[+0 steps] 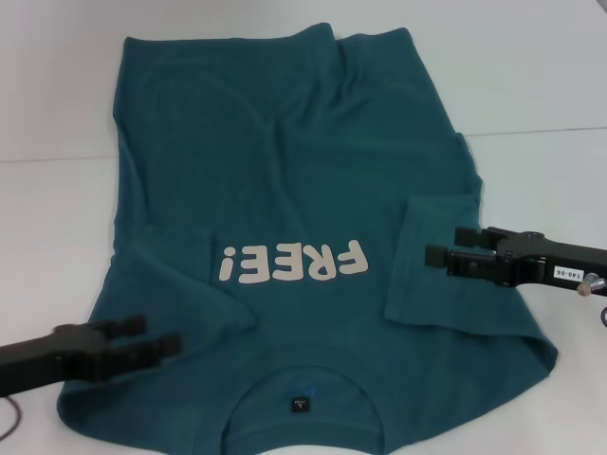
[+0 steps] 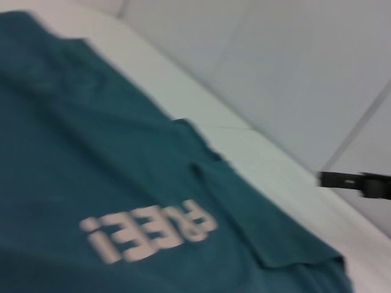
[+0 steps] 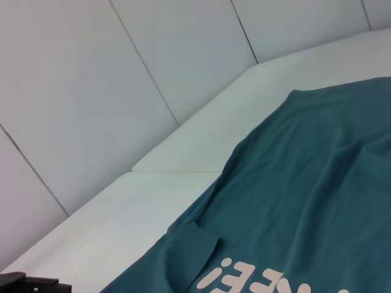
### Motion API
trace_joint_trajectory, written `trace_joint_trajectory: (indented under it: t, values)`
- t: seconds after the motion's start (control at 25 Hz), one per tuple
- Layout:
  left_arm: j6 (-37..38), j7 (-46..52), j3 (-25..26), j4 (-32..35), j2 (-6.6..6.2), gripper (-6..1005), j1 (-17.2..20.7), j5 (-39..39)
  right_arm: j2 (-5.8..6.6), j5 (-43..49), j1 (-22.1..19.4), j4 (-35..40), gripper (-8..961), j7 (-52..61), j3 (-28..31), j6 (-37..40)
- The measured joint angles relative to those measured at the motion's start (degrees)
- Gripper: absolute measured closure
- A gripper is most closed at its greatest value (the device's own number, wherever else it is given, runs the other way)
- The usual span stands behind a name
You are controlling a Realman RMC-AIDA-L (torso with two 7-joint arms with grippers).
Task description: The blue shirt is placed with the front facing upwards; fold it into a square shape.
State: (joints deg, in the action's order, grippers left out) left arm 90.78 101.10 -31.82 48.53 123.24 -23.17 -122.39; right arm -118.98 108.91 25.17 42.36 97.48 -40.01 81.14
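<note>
Collar end of the blue shirt (image 1: 285, 237) sits closest; both sleeves are tucked in. Left gripper (image 1: 156, 343) and right gripper (image 1: 450, 251) hover wide open, holding nothing, so grab the collar corners evenly.

dark teal-blue shirt (image 1: 303, 209) lies flat on white table, front up, white "free!" lettering across chest, collar with small dark label at near edge, hem far. both short sleeves folded inward over the body, left and right.

Head camera high, looking down, both wrist cameras low, close, sharing the blue shirt (image 1: 285, 237) lettering
</note>
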Motion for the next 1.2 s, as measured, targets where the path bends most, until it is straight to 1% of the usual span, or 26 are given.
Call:
trace_joint_trajectory:
  t: [0.2, 0.48, 0.72, 1.2]
  values:
    - [-1.7, 6.5, 4.0, 1.4, -0.81, 107, 0.0, -4.4, -0.02, 0.0, 0.3, 0.0, 23, 0.1, 0.0, -0.4]
    - [-2.3, 12.7, 7.3, 3.0, -1.50, 107, 0.2, -8.9, 0.23, 0.0, 0.7, 0.0, 23, 0.7, 0.2, -0.4]
    - [-1.1, 17.0, 7.8, 5.8, -1.88, 108, 0.6, -13.4, 0.43, -0.1, 0.8, 0.0, 22, 0.7, 0.9, -0.5]
    - [0.1, 18.8, 8.0, 6.1, -2.21, 111, 0.1, -18.5, 0.77, -0.1, 0.6, 0.0, 22, 0.8, 1.6, -0.5]
